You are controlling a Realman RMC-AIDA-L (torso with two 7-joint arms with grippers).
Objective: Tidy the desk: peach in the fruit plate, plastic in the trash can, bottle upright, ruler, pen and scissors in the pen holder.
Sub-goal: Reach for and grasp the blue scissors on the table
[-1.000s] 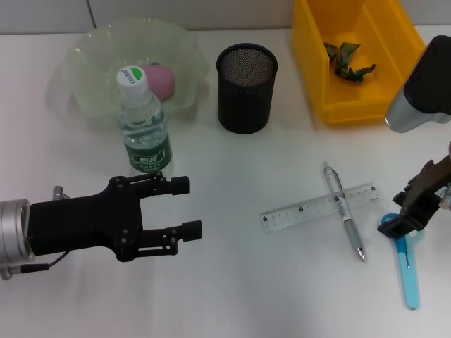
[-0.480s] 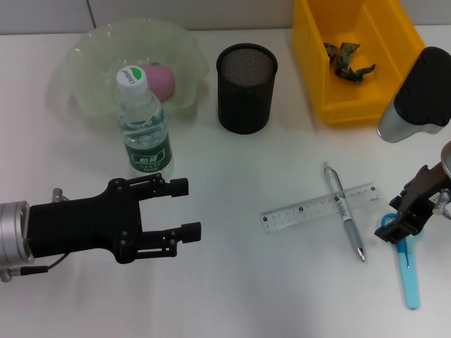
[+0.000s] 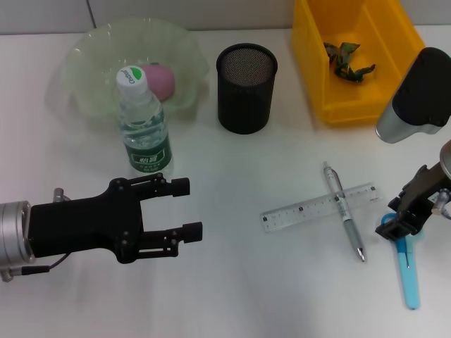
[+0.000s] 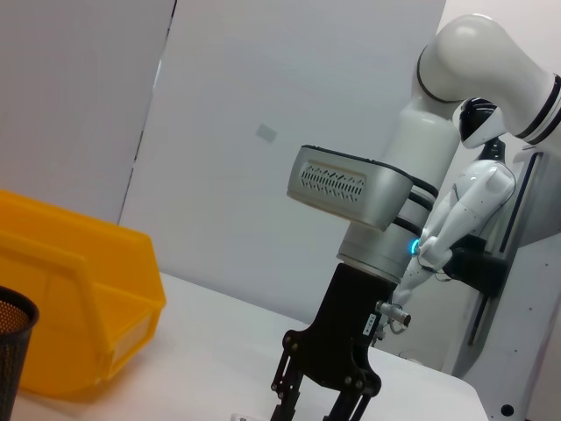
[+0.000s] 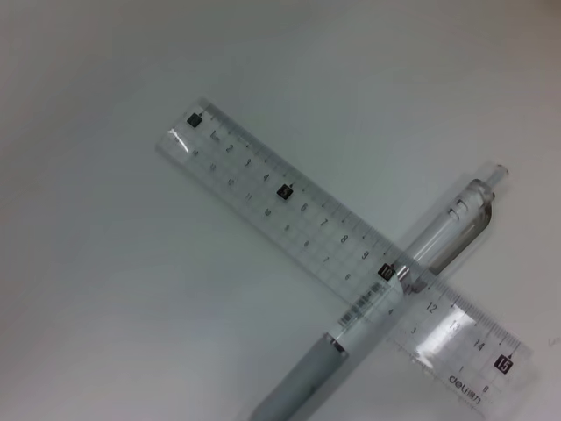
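Observation:
The pink peach (image 3: 161,79) lies in the pale green fruit plate (image 3: 84,49). In front of the plate the water bottle (image 3: 144,130) stands upright. My left gripper (image 3: 187,208) hovers open just in front of the bottle, holding nothing. The clear ruler (image 3: 310,209) (image 5: 289,210) and the pen (image 3: 345,222) (image 5: 438,246) cross each other on the table. Blue scissors (image 3: 407,271) lie at the right, and my right gripper (image 3: 398,222) (image 4: 317,408) is down at their handle end with fingers apart. Green plastic (image 3: 347,60) sits in the yellow trash can (image 3: 317,63).
The black mesh pen holder (image 3: 245,88) (image 4: 10,351) stands between the fruit plate and the trash can (image 4: 79,298). White table lies between the two arms. The right arm's grey wrist (image 3: 416,105) hangs over the table's right edge.
The right gripper has closed a little at the scissors' handles. The left arm and all objects have stayed in place.

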